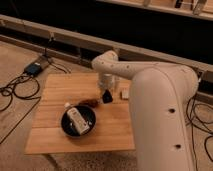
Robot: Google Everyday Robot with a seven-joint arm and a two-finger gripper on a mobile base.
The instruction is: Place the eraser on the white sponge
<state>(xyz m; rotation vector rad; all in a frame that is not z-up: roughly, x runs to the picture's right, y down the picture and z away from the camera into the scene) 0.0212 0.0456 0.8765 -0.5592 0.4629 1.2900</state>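
Note:
My gripper (106, 93) hangs from the white arm over the middle of the wooden table (55, 135). It is shut on the eraser (107, 97), a small black block held well above the tabletop. The white sponge (125, 93), a small pale pad, lies on the table just to the right of the eraser, partly hidden by my arm's large forearm (160, 115). The eraser is beside the sponge, apart from it.
A reddish-brown elongated thing (90, 102) lies left of the eraser. A round black bowl (86, 129) holding a white bottle (75, 116) stands at the front left. Cables and a small box (33, 68) lie on the floor to the left.

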